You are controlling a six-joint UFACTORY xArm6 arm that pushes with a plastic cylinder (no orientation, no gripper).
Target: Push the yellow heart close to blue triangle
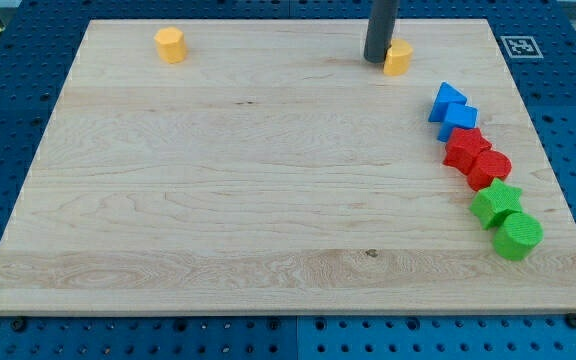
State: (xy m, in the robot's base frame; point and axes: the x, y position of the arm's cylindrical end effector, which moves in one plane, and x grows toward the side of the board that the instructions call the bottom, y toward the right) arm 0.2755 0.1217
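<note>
Pushing from the view's left, my tip [378,60] pressed against the yellow heart [398,58] near the board's top edge, towards its top right corner. The rod carried no hand to spread or pinch. The blue triangle [448,99] lay near, below and to the right, heading a row of blocks along the right edge. The push looked mid-course; next called for driving the heart diagonally down-right.

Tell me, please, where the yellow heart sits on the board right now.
The yellow heart sits near the view's top right, directly right of my tip and up-left of the blue triangle, with a gap between them.
</note>
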